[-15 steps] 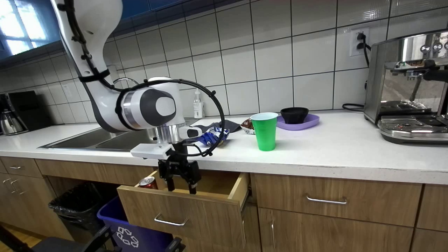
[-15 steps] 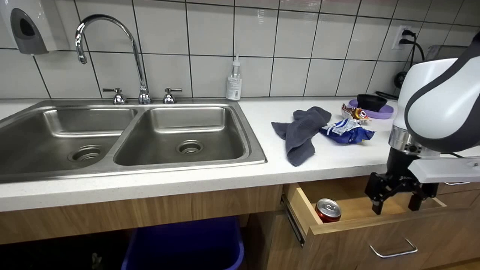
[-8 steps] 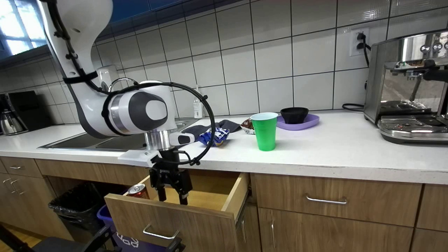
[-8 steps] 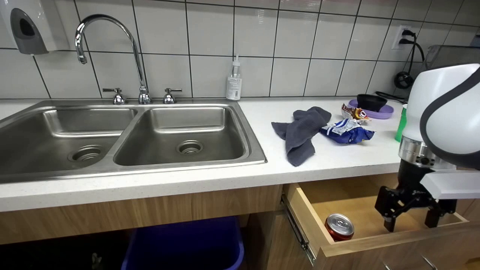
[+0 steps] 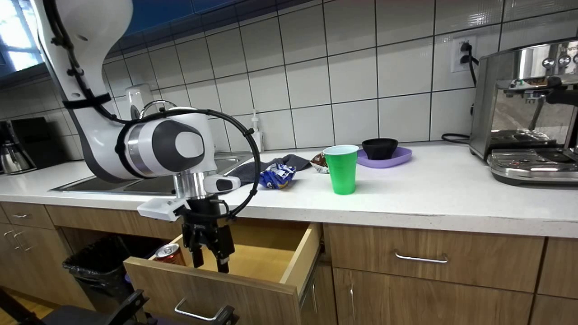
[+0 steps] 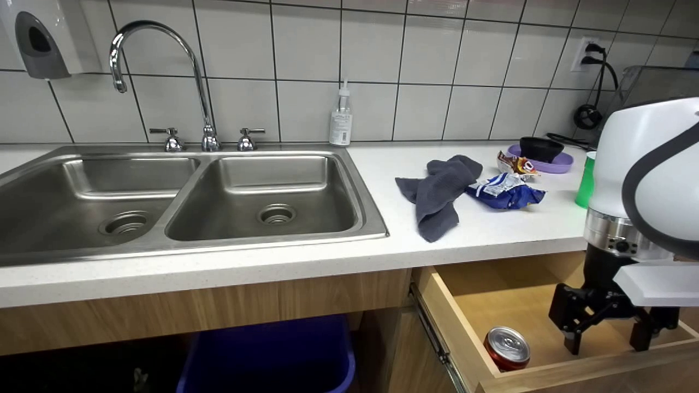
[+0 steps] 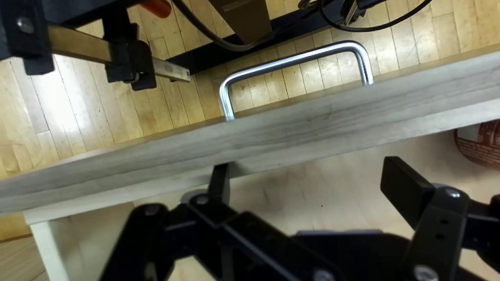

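One drawer (image 5: pixel 257 255) stands pulled out, and my one gripper (image 6: pixel 606 346) hangs just behind the drawer's front panel (image 5: pixel 253 298), two fingers (image 6: pixel 640 335) spread wide apart; whether either touches the panel, I cannot tell. One red can (image 6: pixel 507 348) stands inside, in a front corner. On the counter (image 5: pixel 429 194) I see one green cup (image 5: pixel 342 171), two crumpled wrappers (image 6: pixel 505 192) and one black bowl (image 5: pixel 380 149) on one purple tray (image 5: pixel 403 158).

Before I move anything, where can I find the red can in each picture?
In an exterior view: red can, lower left.
In an exterior view: red can, lower right.
Wrist view: red can, right edge, partly cut off.
Shared landmark: the drawer front; in all three, the red can is just inside it.
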